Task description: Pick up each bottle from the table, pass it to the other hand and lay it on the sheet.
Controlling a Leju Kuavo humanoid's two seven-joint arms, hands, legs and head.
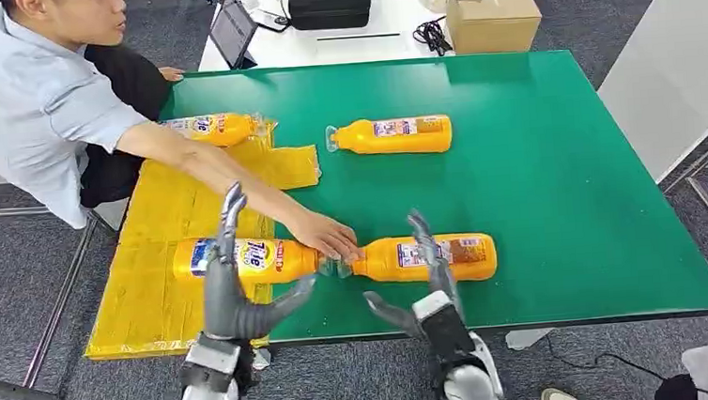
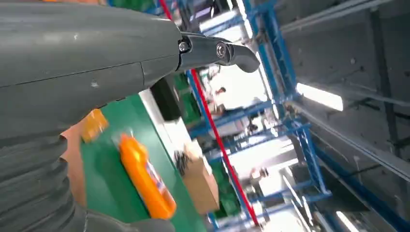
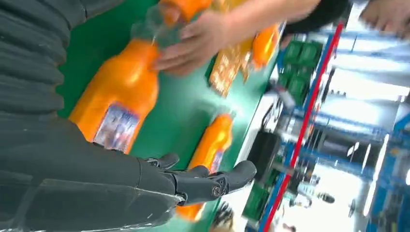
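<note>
Bottles, four of them and all orange, lie on their sides across the green table [image 1: 565, 176]. Two rest on the yellow sheet [image 1: 162, 270] at the table's left side: the far bottle on the sheet [image 1: 212, 128] near its back edge, and the near bottle on the sheet [image 1: 242, 261] toward the front, its cap pointing right. Another bottle at the front of the table [image 1: 425, 258] lies on the bare green surface with its cap pointing left, so the two caps nearly meet. The last bottle [image 1: 391, 135] lies alone on the green farther back, well apart from the rest.

A person in a light shirt sits at the left and reaches across the sheet; the person's hand [image 1: 325, 236] rests just where the two caps meet (the right wrist view shows those fingers on the neck of the front bottle).

The left hand [image 1: 235, 298] is raised in front of the near bottle on the sheet, fingers spread and holding nothing. The right hand [image 1: 423, 294] is raised in front of the front bottle, fingers also apart and empty.

Behind the table stand a cardboard box [image 1: 491, 16], a black case [image 1: 329, 1] and a tablet [image 1: 232, 32].
</note>
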